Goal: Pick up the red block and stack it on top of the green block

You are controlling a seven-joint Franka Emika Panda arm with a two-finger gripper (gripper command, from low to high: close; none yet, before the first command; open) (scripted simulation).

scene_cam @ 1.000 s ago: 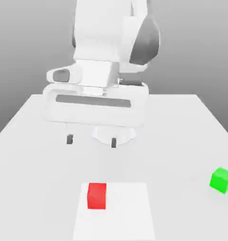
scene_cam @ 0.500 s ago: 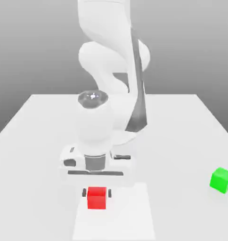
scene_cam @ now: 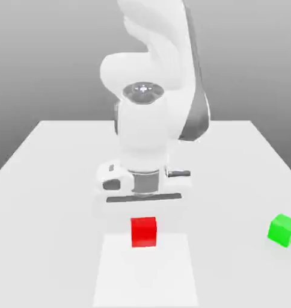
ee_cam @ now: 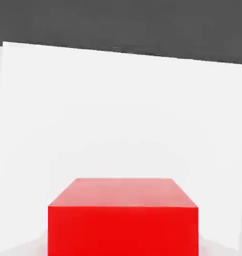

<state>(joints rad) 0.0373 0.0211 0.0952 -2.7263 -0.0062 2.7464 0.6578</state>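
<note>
— See the red block [scene_cam: 143, 232] anywhere near the white square [scene_cam: 145, 277]?
— Yes, held level and upright, bright, plain and matte, overlapping the white square's far edge in the exterior view
— And the green block [scene_cam: 283, 230]?
— Just as plain and bright, standing well apart from the white square, towards the exterior view's right, turned corner-on, with nothing stacked on top

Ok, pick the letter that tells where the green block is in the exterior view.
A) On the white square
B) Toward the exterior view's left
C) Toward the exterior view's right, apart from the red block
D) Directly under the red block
C: the green block sits near the exterior view's right edge, with bare table between it and the red block.
</note>
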